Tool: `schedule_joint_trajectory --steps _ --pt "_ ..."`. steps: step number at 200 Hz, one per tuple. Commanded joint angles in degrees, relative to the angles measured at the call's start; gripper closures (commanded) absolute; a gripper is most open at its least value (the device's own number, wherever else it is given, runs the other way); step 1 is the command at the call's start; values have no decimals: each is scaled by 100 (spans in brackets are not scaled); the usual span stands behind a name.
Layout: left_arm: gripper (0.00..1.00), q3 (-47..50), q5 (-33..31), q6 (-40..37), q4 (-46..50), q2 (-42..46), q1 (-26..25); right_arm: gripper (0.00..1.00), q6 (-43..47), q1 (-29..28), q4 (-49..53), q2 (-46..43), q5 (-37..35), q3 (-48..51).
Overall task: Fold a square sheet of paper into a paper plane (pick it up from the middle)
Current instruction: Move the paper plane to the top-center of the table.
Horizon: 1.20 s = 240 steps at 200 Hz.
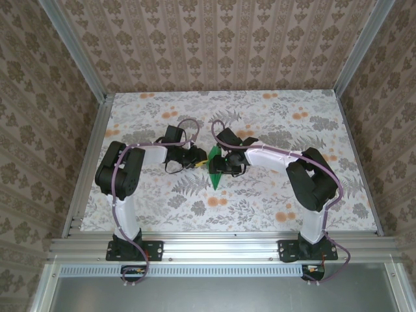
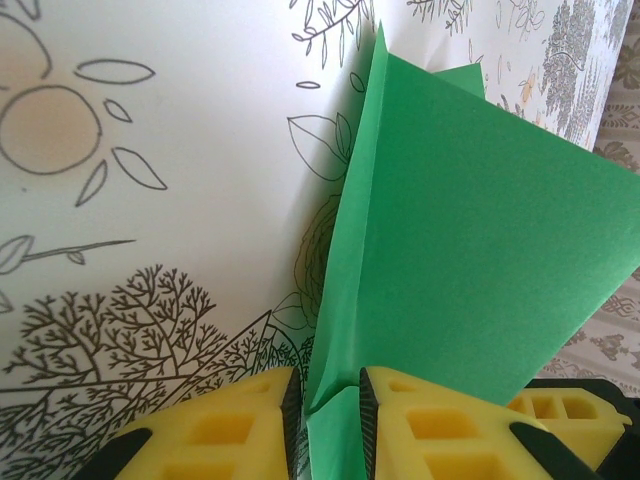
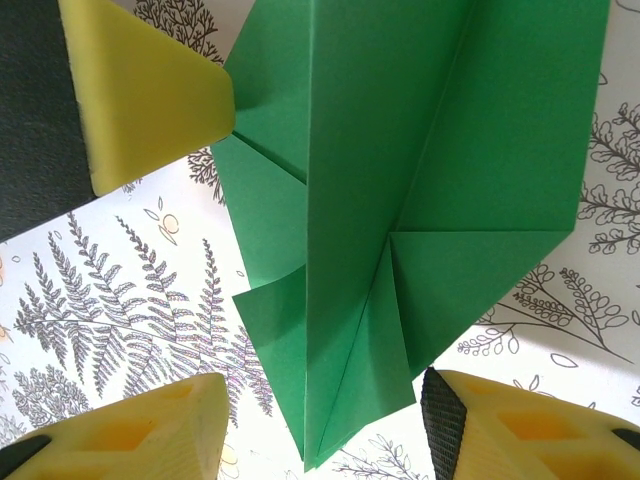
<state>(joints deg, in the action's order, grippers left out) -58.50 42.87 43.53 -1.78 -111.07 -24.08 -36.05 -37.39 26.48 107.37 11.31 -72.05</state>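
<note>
A slim, bright green folded paper plane (image 1: 215,172) sits over the middle of the floral-patterned bench (image 1: 273,208), between the two black arms that meet there. The left fingers (image 2: 230,430), yellow blocks with dark pads, are set narrow but still open around one folded edge of the paper plane (image 2: 450,230), whose wing fans away from them. In the right wrist view the pointed end of the plane (image 3: 400,200) lies between the right fingers (image 3: 140,430). These stand wide, with bench pattern showing on both sides of the paper, so they hold nothing. One yellow left finger (image 3: 150,90) presses the paper's far edge there. Whether the plane touches the bench cannot be told.
</note>
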Motion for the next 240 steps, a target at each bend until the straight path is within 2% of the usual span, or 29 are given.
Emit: schedule_joint_trajectory --steps 1,52,107,154,240 --pt "75 50 99 33 -56 -134 -45 44 -51 -50 234 -41 -186 -180" --pt "75 67 84 33 -57 -126 -54 44 -69 -49 376 -167 -533 -191" --pt "76 51 102 50 -68 -135 -60 45 -112 -71 115 -17 -17 -186" --pt "76 74 139 59 -88 -134 -67 46 -121 -89 94 60 20 -256" --pt "85 102 231 112 -195 -134 -81 44 -275 -234 226 476 -215 -602"
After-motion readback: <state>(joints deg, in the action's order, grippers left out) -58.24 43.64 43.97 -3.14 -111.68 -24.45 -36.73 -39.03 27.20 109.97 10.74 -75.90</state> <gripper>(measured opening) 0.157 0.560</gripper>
